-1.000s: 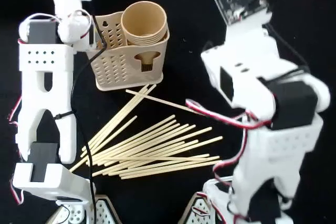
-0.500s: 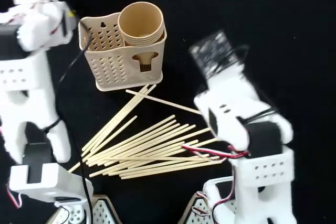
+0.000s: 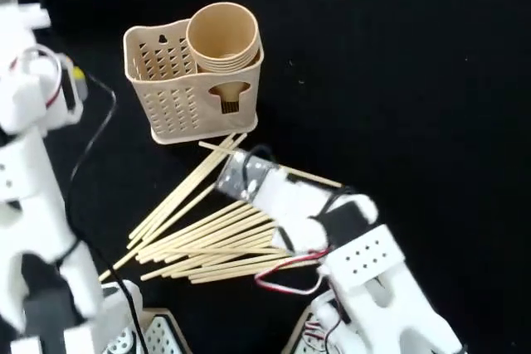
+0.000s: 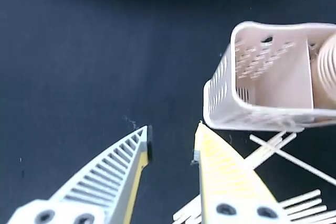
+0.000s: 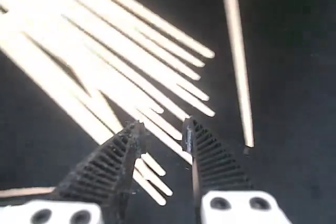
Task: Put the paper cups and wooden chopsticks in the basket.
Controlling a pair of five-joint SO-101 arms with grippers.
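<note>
Right now your right gripper [image 5: 163, 128] hangs low over the chopsticks [image 5: 105, 56]. Its two fingers are parted by a narrow gap and clamp nothing. Several stick ends lie on the black table [image 5: 294, 145] under and between the tips. One single stick [image 5: 236, 56] lies apart from the pile, at an angle to it.

From above, you can see the right arm [image 3: 369, 259] bent across the fanned ends of the pile. The pile sprawls just in front of the basket [image 3: 178, 113], with the longest sticks running up to its foot. The cups [image 3: 222, 35] sit nested, mouth up, in one compartment of the basket.

Your left gripper [image 4: 172, 137] hovers over bare table beside the basket, fingers spread with nothing between them. The left arm [image 3: 29, 172] stands at the table's edge, well apart from the pile.
</note>
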